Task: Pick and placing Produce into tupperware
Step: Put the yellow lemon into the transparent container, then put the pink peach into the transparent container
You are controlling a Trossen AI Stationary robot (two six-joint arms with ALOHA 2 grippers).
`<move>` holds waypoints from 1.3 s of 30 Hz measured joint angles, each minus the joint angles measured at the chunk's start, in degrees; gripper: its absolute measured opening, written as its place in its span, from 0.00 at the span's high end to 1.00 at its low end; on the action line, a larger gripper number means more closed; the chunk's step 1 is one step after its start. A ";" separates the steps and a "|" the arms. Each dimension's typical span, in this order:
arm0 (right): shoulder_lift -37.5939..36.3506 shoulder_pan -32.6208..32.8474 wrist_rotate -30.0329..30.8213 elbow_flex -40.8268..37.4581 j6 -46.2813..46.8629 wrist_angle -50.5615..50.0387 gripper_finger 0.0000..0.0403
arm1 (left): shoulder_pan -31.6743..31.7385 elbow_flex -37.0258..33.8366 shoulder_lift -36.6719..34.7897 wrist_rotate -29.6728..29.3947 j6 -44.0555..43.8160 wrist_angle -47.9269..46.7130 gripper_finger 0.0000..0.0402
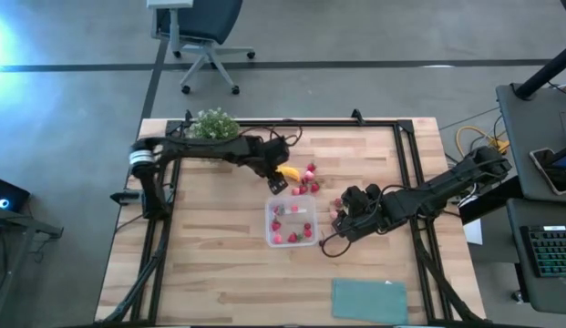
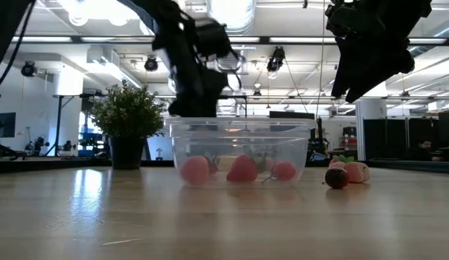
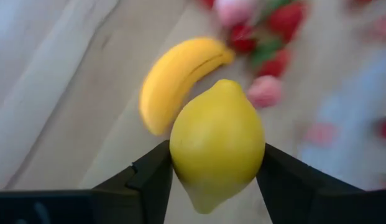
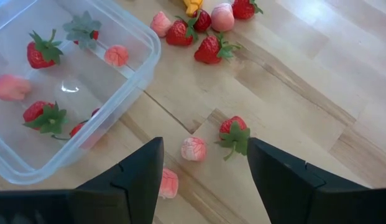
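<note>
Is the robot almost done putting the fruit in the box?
About halfway. Several berries already lie in the box. The left pincer is shut on the lemon, not yet over the box. The right pincer hangs open above loose berries beside the box. The banana and a bunch of berries by it are left on the table.

Overhead ceiling lights (image 2: 101,9) wash out the low view at 12 o'clock; both arms read as silhouettes. Glare flares at 9 o'clock in the high view. Left wrist background is motion-blurred; the lemon (image 3: 217,140) stays sharp.
</note>
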 joint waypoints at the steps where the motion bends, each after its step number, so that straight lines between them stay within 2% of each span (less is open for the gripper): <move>1: 0.01 -0.01 0.00 0.00 -0.02 0.02 0.44 | -0.44 0.00 -1.54 0.73 0.02 0.30 0.54; 8: 0.02 -0.04 0.04 0.00 -0.01 0.06 0.44 | -6.62 -0.66 -8.26 8.08 -0.02 0.58 0.54; 12: 0.02 -0.04 0.07 -0.02 0.02 0.04 0.44 | -10.90 -0.72 -7.90 9.58 -0.01 1.05 0.54; 18: 0.03 -0.02 -0.16 -0.02 0.02 0.07 0.44 | -14.31 -0.81 -3.50 9.56 -0.02 1.90 0.53; 21: 0.02 -0.04 -0.69 -0.02 0.03 0.11 0.44 | -15.10 -0.81 -2.00 9.48 -0.01 3.44 0.49; 29: 0.01 -0.02 -1.57 -0.04 2.22 0.00 0.44 | -15.57 -0.83 -1.05 9.34 0.15 4.01 0.27; 34: 0.03 -0.10 -2.33 -0.04 3.45 0.02 0.44 | -15.51 -0.83 -4.44 8.69 1.50 4.21 0.24; 39: 0.08 -3.10 -9.03 -0.41 3.41 -0.17 0.44 | -15.51 -0.90 -7.67 6.37 1.96 3.93 0.24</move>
